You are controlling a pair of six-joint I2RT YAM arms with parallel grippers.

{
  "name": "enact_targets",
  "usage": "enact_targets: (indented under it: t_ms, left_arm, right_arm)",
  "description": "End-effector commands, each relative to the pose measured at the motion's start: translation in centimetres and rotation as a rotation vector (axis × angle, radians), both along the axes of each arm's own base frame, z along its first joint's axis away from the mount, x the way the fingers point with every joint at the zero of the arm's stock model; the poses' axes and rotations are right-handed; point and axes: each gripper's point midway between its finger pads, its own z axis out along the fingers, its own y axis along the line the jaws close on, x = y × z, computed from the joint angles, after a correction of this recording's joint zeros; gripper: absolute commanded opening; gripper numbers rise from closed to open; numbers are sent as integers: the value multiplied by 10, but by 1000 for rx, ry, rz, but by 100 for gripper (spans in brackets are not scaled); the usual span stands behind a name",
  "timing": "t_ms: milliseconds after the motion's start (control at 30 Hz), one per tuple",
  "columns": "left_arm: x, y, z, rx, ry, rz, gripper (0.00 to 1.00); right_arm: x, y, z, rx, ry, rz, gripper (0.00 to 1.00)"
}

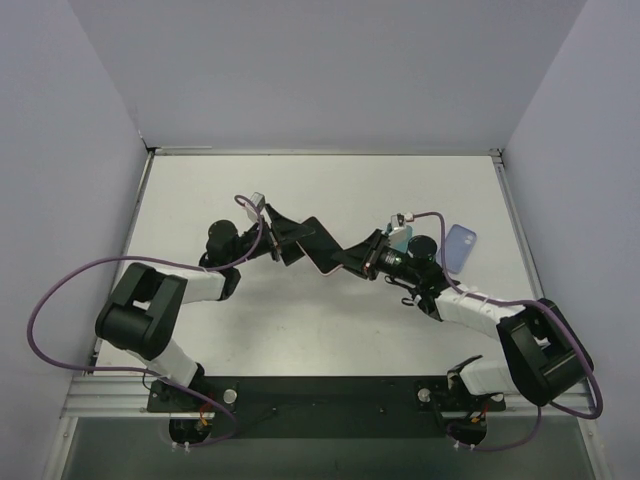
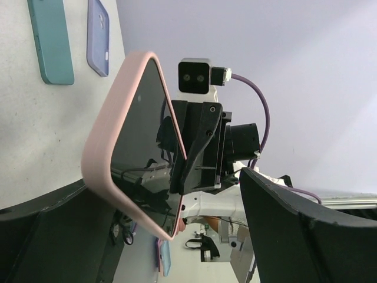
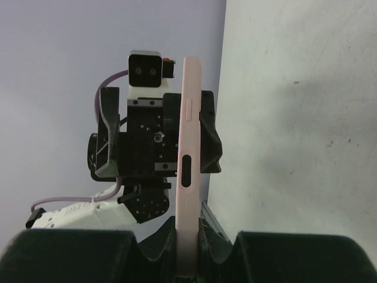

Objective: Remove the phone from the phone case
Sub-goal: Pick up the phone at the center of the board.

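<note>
A phone in a pink case [image 1: 318, 243] is held on edge above the middle of the table, between my two arms. My right gripper [image 1: 360, 258] is shut on one end of it; in the right wrist view the fingers [image 3: 215, 236] pinch the case's thin pink edge [image 3: 188, 147]. My left gripper [image 1: 285, 240] is at the other end. In the left wrist view its jaws stand wide apart around the case [image 2: 109, 135], whose dark screen [image 2: 141, 147] faces the far finger [image 2: 294, 230], with a clear gap between them.
A lilac case [image 1: 459, 247] lies flat on the table at the right, and a teal case [image 1: 398, 237] lies beside it, partly hidden by the right arm. Both show in the left wrist view, teal case [image 2: 52, 41] and lilac case [image 2: 98, 35]. Grey walls enclose the table.
</note>
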Motion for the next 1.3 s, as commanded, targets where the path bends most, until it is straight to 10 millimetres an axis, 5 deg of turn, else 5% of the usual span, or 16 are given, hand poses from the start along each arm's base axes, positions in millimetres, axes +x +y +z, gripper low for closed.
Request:
enact_targets:
  t_ms: [0, 167, 300, 500, 600, 667, 800, 933, 1267]
  left_arm:
    - [2, -5, 31, -69, -112, -11, 90]
    - [1, -6, 29, -66, -105, -9, 78]
    - [2, -5, 31, -68, -100, 3, 59]
    - [4, -5, 33, -75, -99, 4, 0]
    - [5, -4, 38, -92, -105, 14, 0]
    - [5, -2, 41, -100, -106, 21, 0]
    - [7, 0, 42, -102, -109, 33, 0]
    - [8, 1, 43, -104, -108, 39, 0]
    - [7, 1, 45, -114, -112, 33, 0]
  right_arm:
    - [-3, 12, 43, 84, -169, 49, 0]
    - [-5, 18, 45, 118, -164, 70, 0]
    - [-5, 20, 42, 115, -158, 76, 0]
    - [-6, 18, 36, 93, -147, 64, 0]
    - [-3, 12, 32, 84, -131, 42, 2]
    - [-3, 7, 35, 90, -141, 27, 22]
    - [2, -9, 34, 83, -138, -52, 34]
    - [2, -23, 35, 100, -125, -116, 33]
    - [6, -19, 41, 163, -113, -106, 27]
